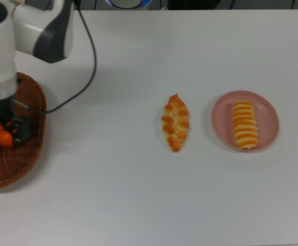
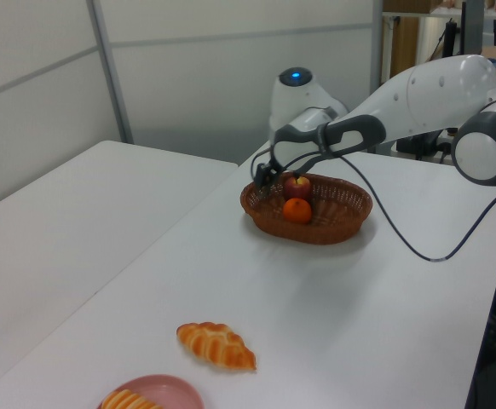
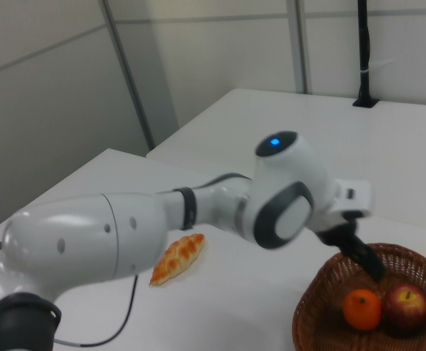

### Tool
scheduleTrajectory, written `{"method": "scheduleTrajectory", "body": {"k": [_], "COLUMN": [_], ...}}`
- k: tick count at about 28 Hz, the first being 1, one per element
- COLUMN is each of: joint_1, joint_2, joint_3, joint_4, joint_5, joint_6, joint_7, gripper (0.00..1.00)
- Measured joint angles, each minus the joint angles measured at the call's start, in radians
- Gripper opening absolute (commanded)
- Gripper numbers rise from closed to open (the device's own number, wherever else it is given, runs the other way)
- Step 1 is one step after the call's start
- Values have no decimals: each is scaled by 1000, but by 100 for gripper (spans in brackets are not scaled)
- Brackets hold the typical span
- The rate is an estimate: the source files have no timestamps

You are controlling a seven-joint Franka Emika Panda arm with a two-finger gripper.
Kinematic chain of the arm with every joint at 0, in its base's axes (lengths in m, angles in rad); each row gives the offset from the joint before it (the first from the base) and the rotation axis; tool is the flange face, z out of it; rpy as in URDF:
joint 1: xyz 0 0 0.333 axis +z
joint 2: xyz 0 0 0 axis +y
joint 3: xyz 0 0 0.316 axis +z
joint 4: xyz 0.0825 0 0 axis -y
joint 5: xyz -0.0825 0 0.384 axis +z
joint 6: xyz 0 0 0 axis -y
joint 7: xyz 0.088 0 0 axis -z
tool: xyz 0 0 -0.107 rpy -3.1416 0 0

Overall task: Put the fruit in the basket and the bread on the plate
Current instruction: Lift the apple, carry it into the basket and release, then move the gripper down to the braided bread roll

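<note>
You see a plain white table (image 1: pixel 139 195) backed by grey wall panels (image 2: pixel 231 60). The 2 fruits, orange mandarin (image 2: pixel 297 210) and red-yellow apple (image 2: pixel 297 186), sit in the wicker basket (image 2: pixel 333 228). The gripper (image 2: pixel 262 177) hangs above; you cannot tell its jaw opening.

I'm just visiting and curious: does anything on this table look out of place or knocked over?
Only the braided pastry: it lies on the bare table beside the pink plate, where the ridged roll already sits. The mandarin and apple rest in the basket. Nothing looks spilled or damaged.
</note>
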Motion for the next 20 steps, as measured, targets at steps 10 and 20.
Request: {"method": "scheduleTrajectory", "body": {"k": [10,20], "joint_1": [224,441], "joint_2": [-22,-28], "joint_3": [5,10], "joint_4": [0,-2], "joint_5": [2,4], "joint_6": [-225,-436], "joint_7": [1,1], "gripper": [100,100]}}
